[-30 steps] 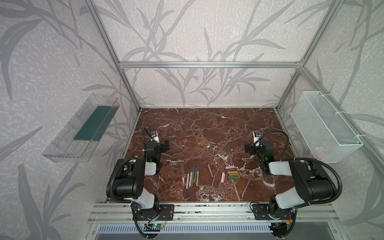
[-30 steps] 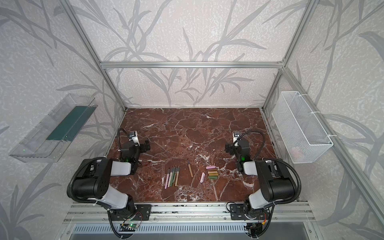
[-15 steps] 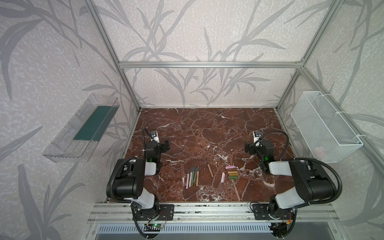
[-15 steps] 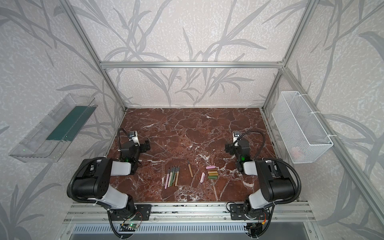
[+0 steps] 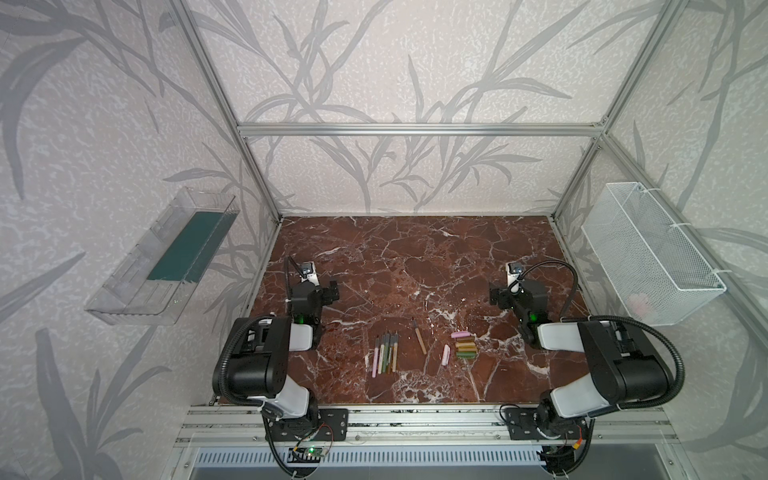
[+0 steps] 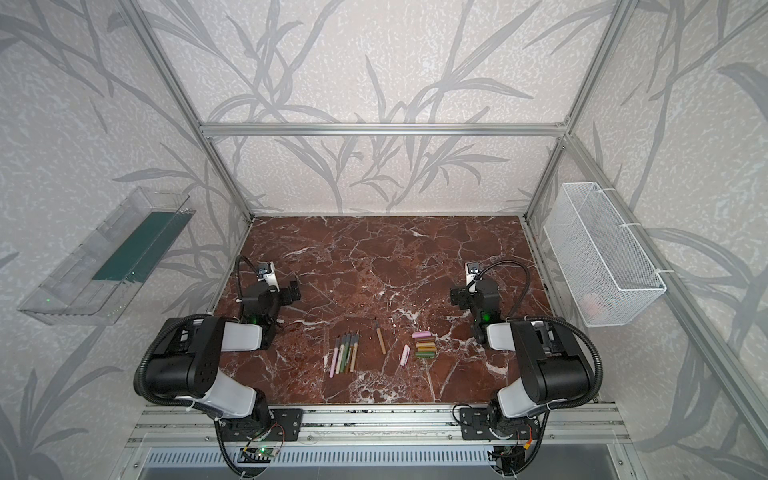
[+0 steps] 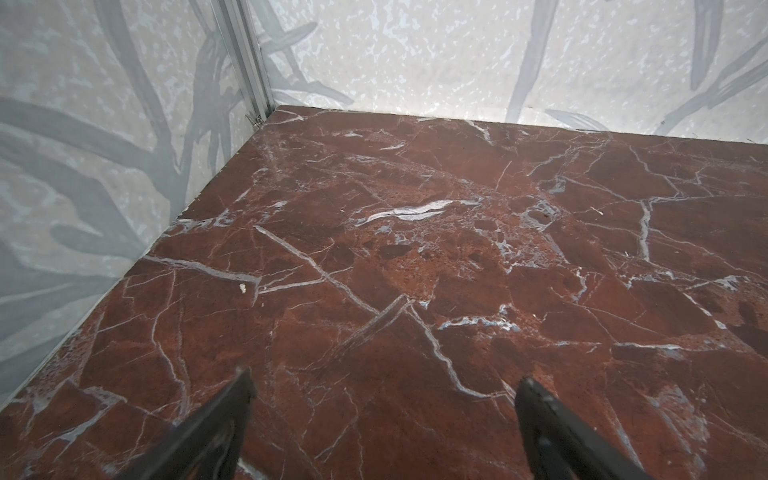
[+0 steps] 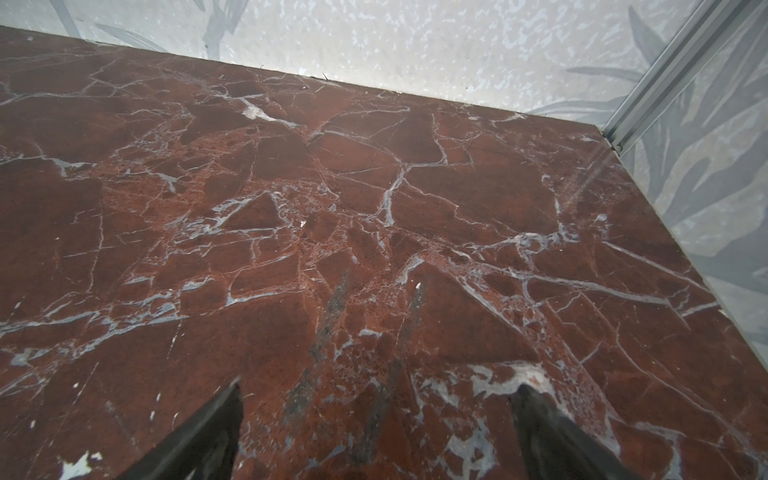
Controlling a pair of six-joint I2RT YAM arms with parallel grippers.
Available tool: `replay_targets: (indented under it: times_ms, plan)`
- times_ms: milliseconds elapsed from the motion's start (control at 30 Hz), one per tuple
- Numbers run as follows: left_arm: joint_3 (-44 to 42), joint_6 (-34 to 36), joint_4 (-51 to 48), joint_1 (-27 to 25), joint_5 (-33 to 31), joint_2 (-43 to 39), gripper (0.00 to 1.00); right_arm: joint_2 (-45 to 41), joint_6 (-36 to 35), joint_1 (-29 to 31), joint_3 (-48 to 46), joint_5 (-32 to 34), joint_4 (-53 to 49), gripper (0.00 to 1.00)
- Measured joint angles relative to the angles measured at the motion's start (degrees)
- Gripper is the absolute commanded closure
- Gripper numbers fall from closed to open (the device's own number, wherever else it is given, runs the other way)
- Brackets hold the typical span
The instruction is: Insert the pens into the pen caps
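Left gripper [image 7: 382, 384] and right gripper [image 8: 380, 388] — both jaws apart, empty; pens [image 5: 385, 353] lie left of pen caps [image 5: 464, 345].

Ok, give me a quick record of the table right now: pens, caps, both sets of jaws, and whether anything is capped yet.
pens: about five lying side by side, between the arms
lone brown pen: apart, right of that bunch
pen caps: packed row, pink to green
loose pink cap: beside the row
left jaws: open, empty, over bare table
right jaws: open, empty
capped so far: none visible
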Motion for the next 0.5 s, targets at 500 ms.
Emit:
replay_targets:
  times_ms: [500]
  plan:
    - [6.6,-14.6,-32.8,-3.6,-0.1,-48.9,0.01,-34.8,20.2,-0.5,11.5,-0.7,-34.8,0.01]
